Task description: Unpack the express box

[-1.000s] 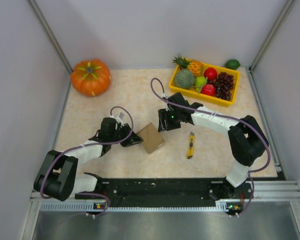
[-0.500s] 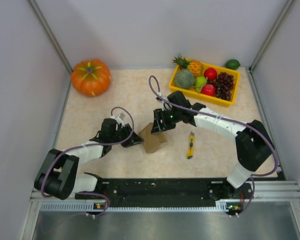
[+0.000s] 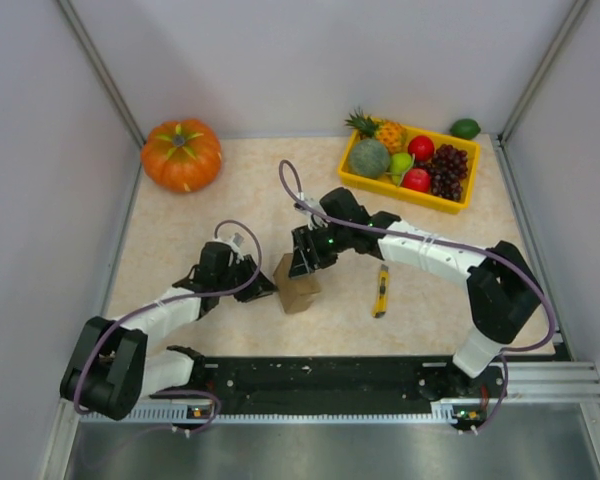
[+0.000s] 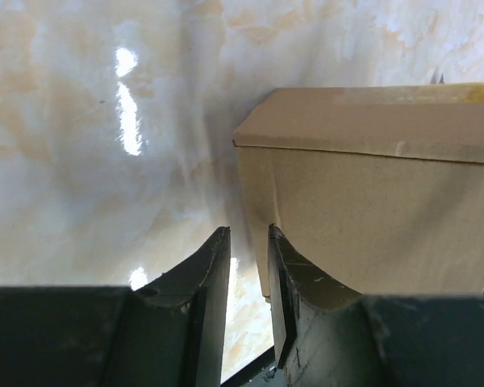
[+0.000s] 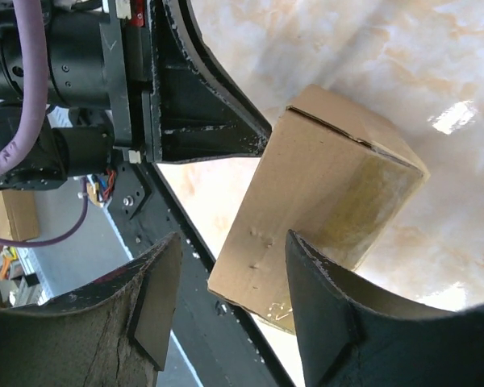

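The express box (image 3: 300, 290) is a small brown carton, closed and tilted up on one edge at the table's middle front. My left gripper (image 3: 263, 287) sits low at its left side. In the left wrist view the jaws (image 4: 248, 232) stand almost together with only table showing between them, and the box (image 4: 371, 218) rises just past the right finger. My right gripper (image 3: 302, 265) is open, just above the box's far top edge. In the right wrist view its fingers (image 5: 234, 238) straddle a lower corner of the box (image 5: 306, 210), and the left gripper's black fingers (image 5: 202, 121) touch the carton's side.
A yellow utility knife (image 3: 381, 289) lies right of the box. A yellow fruit tray (image 3: 395, 190) stands at the back right with a lime (image 3: 465, 128) beside it. An orange pumpkin (image 3: 181, 154) is at the back left. Grey walls close in three sides.
My right gripper has moved left and up over the box. The box has shifted left and tipped up from lying flat. My left gripper has drawn slightly nearer the front.
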Controlling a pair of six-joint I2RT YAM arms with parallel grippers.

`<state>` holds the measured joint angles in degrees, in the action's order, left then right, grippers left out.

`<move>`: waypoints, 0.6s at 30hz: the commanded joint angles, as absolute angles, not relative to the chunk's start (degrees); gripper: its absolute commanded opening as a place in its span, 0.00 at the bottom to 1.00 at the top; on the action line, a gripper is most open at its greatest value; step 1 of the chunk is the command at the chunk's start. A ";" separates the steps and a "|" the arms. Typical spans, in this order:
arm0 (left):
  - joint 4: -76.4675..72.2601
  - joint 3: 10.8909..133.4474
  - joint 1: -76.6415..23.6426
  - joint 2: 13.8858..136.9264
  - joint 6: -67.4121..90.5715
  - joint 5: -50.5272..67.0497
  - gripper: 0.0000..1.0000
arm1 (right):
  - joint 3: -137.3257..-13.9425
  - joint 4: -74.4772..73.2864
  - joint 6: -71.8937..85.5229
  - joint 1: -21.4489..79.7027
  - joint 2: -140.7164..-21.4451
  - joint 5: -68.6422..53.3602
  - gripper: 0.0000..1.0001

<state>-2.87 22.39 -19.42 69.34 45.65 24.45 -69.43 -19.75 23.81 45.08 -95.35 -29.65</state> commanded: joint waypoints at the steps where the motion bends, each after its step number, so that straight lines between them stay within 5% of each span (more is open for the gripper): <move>1: 4.82 24.26 -19.60 64.61 44.38 19.52 0.30 | -71.72 -19.95 22.59 47.28 -96.06 -30.23 0.54; 18: 26.89 42.01 -19.42 51.42 36.30 5.80 0.47 | -77.08 -20.57 25.23 48.43 -93.08 -25.77 0.54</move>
<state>22.79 38.85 -19.40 52.82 38.37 8.64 -74.76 -21.19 24.73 47.64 -97.95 -29.12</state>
